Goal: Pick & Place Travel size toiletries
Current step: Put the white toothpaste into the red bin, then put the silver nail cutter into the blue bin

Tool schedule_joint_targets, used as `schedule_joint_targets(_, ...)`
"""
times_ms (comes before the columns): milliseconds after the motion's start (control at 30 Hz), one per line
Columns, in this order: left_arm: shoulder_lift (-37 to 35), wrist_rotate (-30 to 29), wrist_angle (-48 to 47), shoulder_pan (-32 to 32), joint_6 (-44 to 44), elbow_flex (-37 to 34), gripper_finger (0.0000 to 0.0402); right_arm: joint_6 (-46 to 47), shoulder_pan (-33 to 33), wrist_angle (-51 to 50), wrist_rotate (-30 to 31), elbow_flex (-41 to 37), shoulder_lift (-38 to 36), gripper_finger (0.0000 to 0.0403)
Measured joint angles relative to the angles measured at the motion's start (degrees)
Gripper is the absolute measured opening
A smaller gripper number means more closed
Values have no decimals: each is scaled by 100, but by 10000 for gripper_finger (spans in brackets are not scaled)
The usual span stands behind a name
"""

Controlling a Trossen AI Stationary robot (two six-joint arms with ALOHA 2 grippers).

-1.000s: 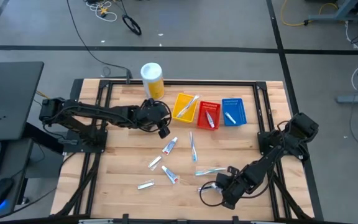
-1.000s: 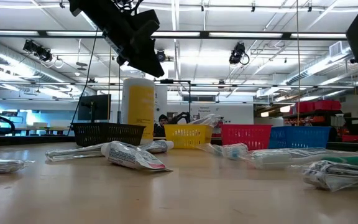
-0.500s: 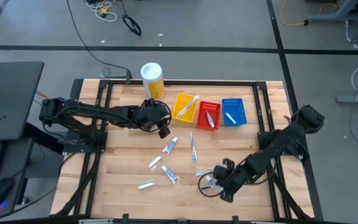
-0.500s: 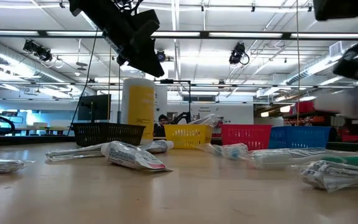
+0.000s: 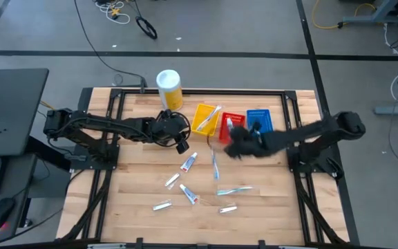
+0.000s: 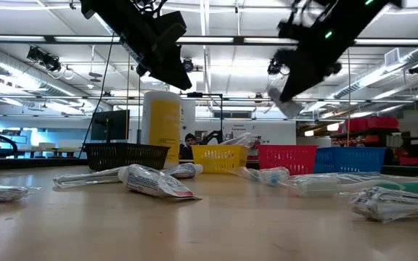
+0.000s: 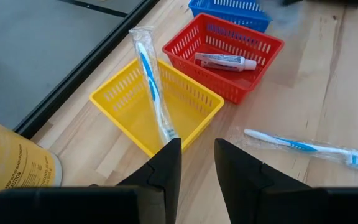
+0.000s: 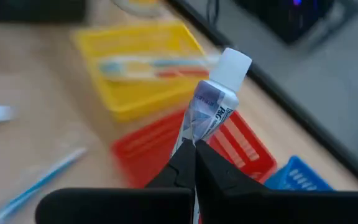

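My right gripper [image 8: 193, 151] is shut on a small white toothpaste tube [image 8: 211, 102] with a white cap. In the high view it [image 5: 230, 142] hangs above the near side of the red tray [image 5: 231, 129]. My left gripper [image 7: 196, 163] waits open and empty by the yellow tray [image 7: 185, 102]; in the high view it [image 5: 180, 143] is at centre left. More tubes [image 5: 188, 163] [image 5: 188, 196] and wrapped toothbrushes [image 5: 215, 163] [image 5: 234, 189] lie flat on the wood. A wrapped toothbrush [image 7: 151, 78] leans in the yellow tray, and a tube [image 7: 226, 61] lies in the red one. My right gripper pinches the tube's flat tail end [image 8: 190, 138] between its two fingertips. The tube runs on past the fingers, along their line, with its cap [image 8: 232, 63] farthest out. It is lifted clear, high above the table [image 6: 284, 107].
Yellow, red and blue [image 5: 259, 123] trays stand in a row at the far middle. A tall yellow canister [image 5: 169, 88] stands to their left, and a black basket [image 6: 125, 154] shows in the low view. Bare wood lies at the near left and right.
My right gripper has swung from the table's near right part toward the far edge and the trays. It rose and turned on the way. The toothpaste tube came with it, lifted clear of the table.
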Motion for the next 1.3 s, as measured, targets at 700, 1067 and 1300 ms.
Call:
schedule_joint_targets(700,-2,1,576,1,-303,0,105,-1351,-1921,1306,-1602,-448,343,104)
schedule_joint_targets(1067,-2,150,414,-2,-437,0,105,-1925,-1037,1395,-3276,-313,-15,134)
schedule_joint_targets(1300,-2,260,292,-96,-476,0,105,-1908,-196,1141,-4477,-483,-39,134)
